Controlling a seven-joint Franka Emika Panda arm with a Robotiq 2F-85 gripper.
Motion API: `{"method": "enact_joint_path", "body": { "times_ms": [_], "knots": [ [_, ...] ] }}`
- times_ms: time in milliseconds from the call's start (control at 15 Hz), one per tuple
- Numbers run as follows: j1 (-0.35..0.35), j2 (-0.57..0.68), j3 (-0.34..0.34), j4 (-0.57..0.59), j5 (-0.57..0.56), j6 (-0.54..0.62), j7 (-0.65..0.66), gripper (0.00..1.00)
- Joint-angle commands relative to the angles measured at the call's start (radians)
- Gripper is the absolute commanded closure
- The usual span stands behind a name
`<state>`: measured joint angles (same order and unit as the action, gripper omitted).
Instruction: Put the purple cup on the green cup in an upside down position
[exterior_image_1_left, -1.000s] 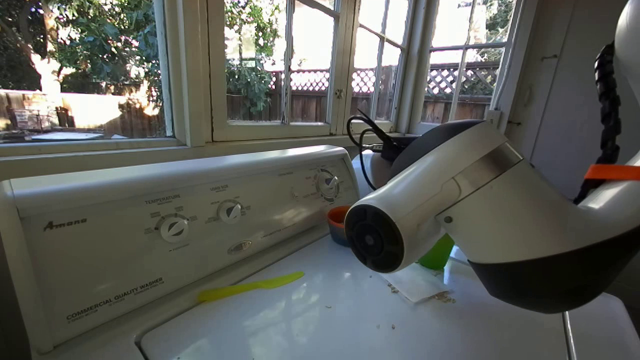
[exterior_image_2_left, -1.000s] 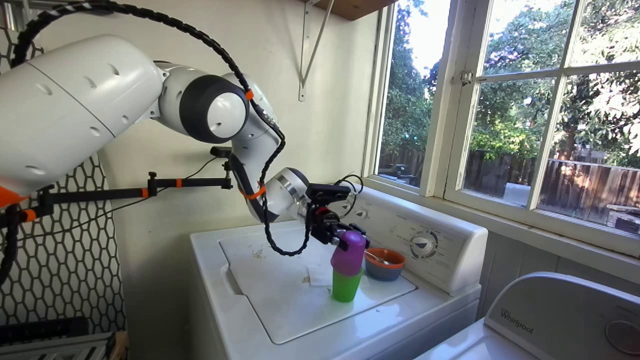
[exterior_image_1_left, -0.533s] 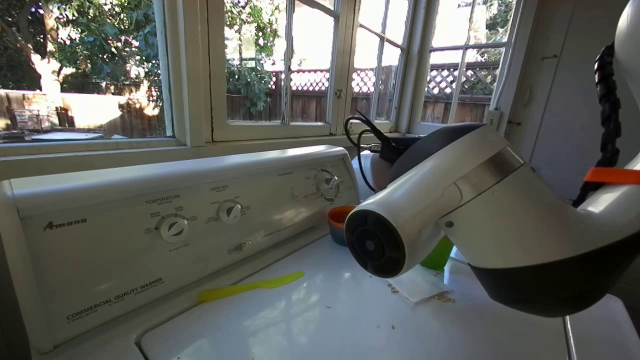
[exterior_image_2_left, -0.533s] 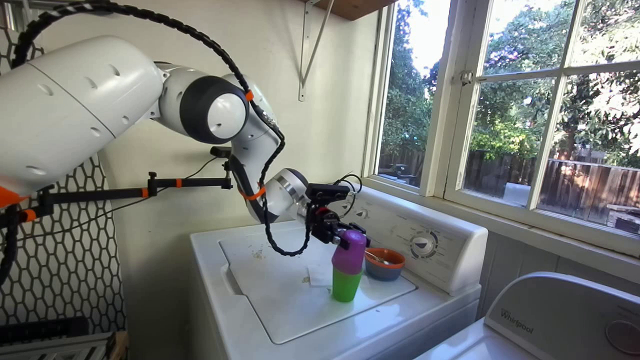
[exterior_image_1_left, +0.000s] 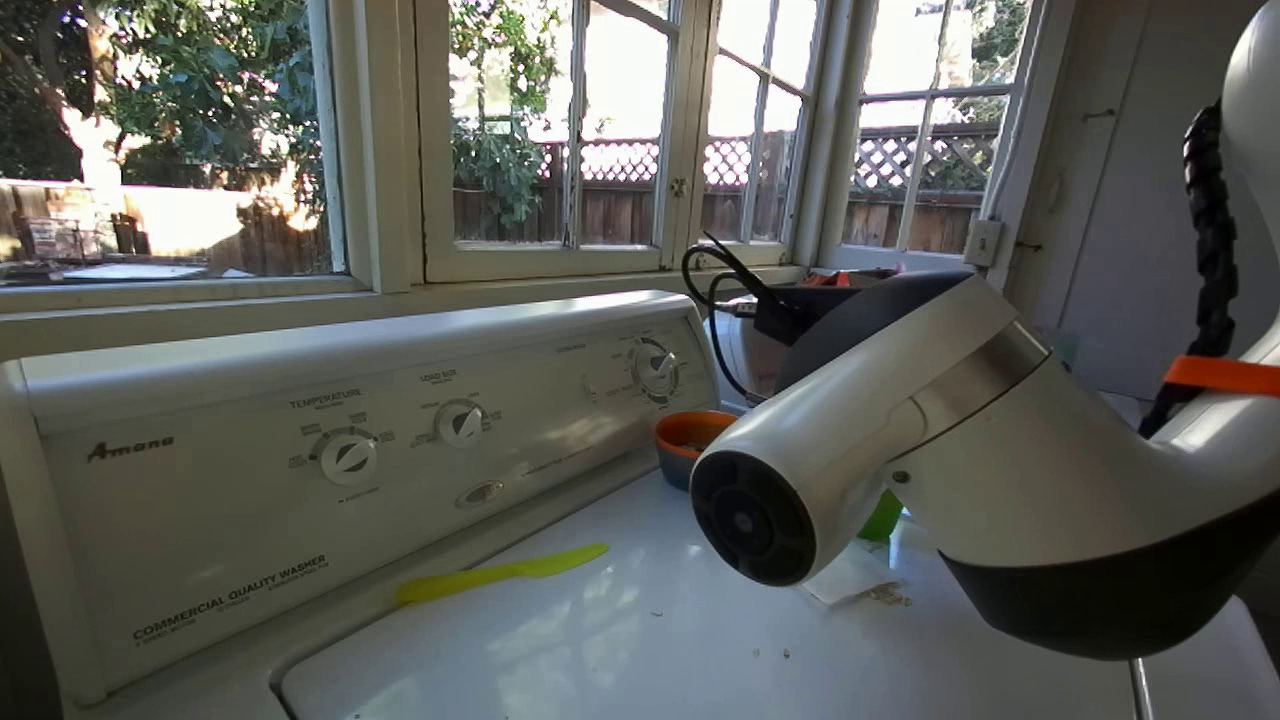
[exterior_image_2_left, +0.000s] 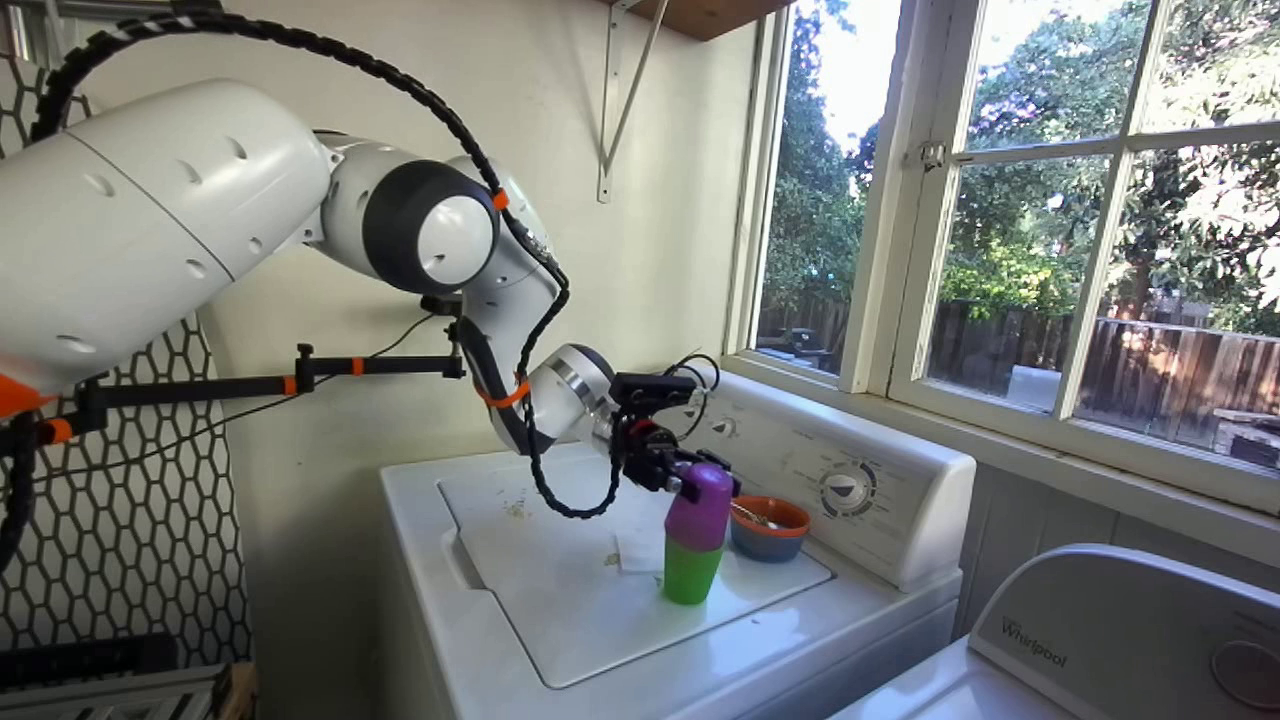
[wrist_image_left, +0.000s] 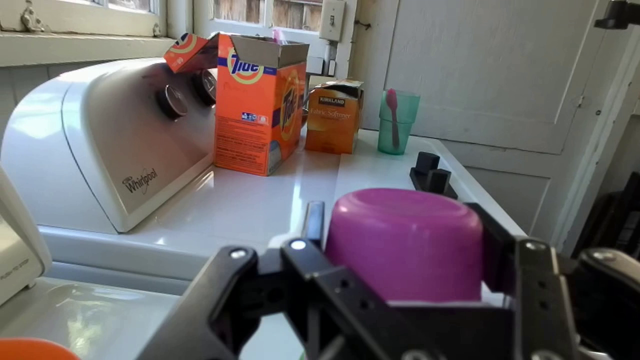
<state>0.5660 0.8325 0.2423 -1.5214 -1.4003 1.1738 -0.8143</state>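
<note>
It's the purple cup (exterior_image_2_left: 702, 515) up top, upside down, wide end on the rim of the green cup (exterior_image_2_left: 692, 577) — and the black fingers (exterior_image_2_left: 689, 491) have it from both sides, near its base! The green cup stands on the washing machine (exterior_image_2_left: 580, 610), orange-rimmed bowl (exterior_image_2_left: 768, 545) just beside — white paper (exterior_image_2_left: 640, 553) lying flat close by.

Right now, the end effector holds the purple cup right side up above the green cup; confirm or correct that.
One correction: the purple cup is upside down, closed base uppermost, as the wrist view shows. The end effector does hold it above the green cup.
</note>
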Motion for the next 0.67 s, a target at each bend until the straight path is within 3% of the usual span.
{"method": "enact_joint_path", "body": {
  "times_ms": [0, 600],
  "knots": [
    [0.006, 0.015, 0.005, -0.001, -0.038, -0.016, 0.006, 0.56],
    [0.015, 0.018, 0.0, -0.011, -0.075, -0.017, 0.009, 0.56]
  ]
}}
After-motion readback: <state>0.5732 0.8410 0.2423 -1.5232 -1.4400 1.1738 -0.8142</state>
